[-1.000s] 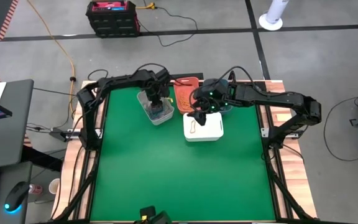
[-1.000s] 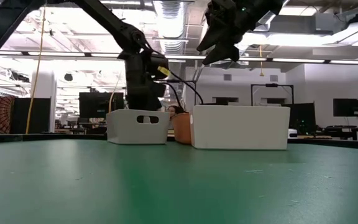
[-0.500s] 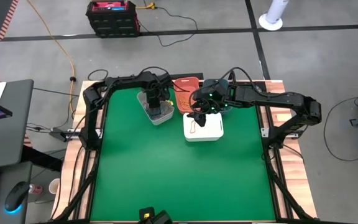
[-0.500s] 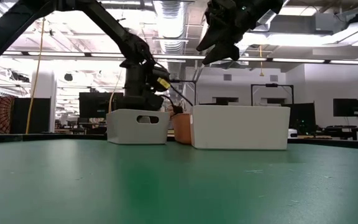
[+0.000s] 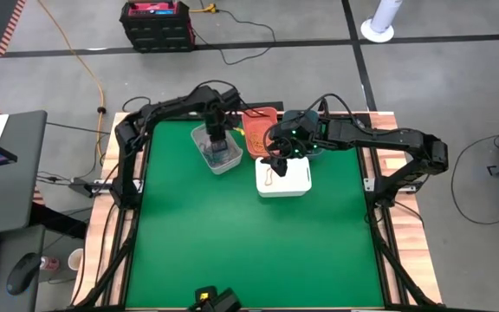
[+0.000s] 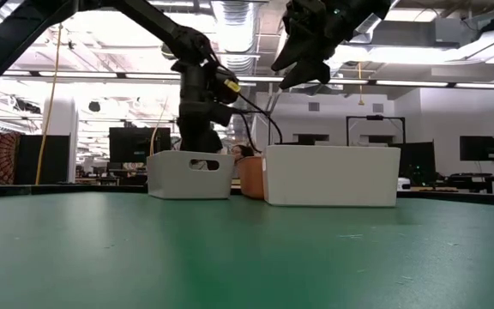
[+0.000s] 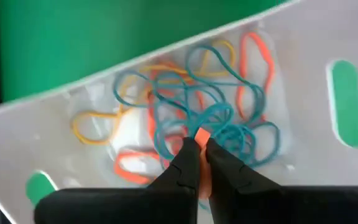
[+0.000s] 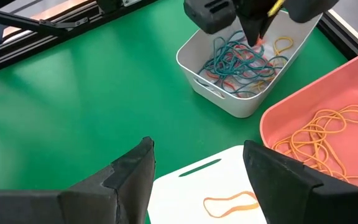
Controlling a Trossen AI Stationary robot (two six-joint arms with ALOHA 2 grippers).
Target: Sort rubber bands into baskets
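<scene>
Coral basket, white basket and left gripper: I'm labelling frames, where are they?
coral basket (image 8: 291, 118), right wrist view, its near rim.
white basket (image 6: 333, 176), low view, its front wall.
left gripper (image 7: 202, 144), left wrist view, between its fingertips.

The left arm reaches from the table's ten o'clock corner toward twelve o'clock, elbow raised, its forearm turned steeply down so the left hand (image 7: 199, 144) points almost straight at the table. Its two dark fingers (image 7: 185, 163) are pinched together, tips touching, with a sliver of orange caught between them. The right arm stretches in from three o'clock, bending near the centre at about one o'clock. The right hand (image 8: 197, 163) hangs above the table, fingers (image 8: 129, 171) partly open and holding nothing between them.
</scene>
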